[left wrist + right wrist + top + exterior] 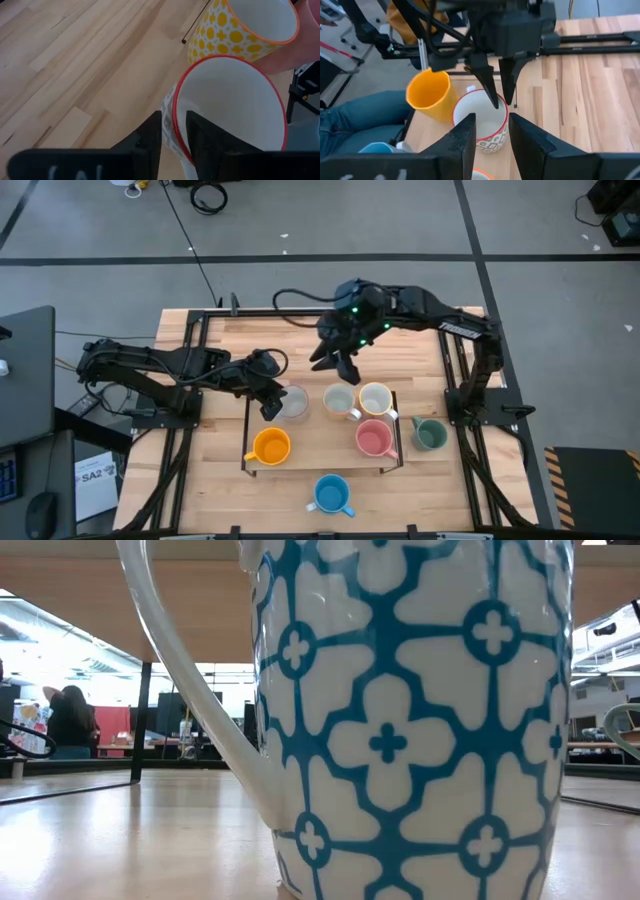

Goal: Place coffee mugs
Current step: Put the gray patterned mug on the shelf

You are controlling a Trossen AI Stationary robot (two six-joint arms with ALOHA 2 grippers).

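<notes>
Red-rimmed white mug [294, 402], centre-left of the high view, is pinched by its rim in the left hand [272, 402]; lower it level before releasing, while the right hand [338, 362] hovers narrowly open above.

1. A white ceramic mug with a red rim [294, 402] stands upright at the left end of the back row, its wall pinched between the left gripper's [173, 131] fingers.
2. Two cream mugs [340, 400] [375, 398] stand beside it.
3. A pink mug [373, 437] sits just in front.
4. A dark green mug [429, 433] stands to the right.
5. An orange mug [271, 446] stands front-left.
6. A blue-patterned mug [331, 494] stands alone, nearest the table's front edge, probably upright.
</notes>
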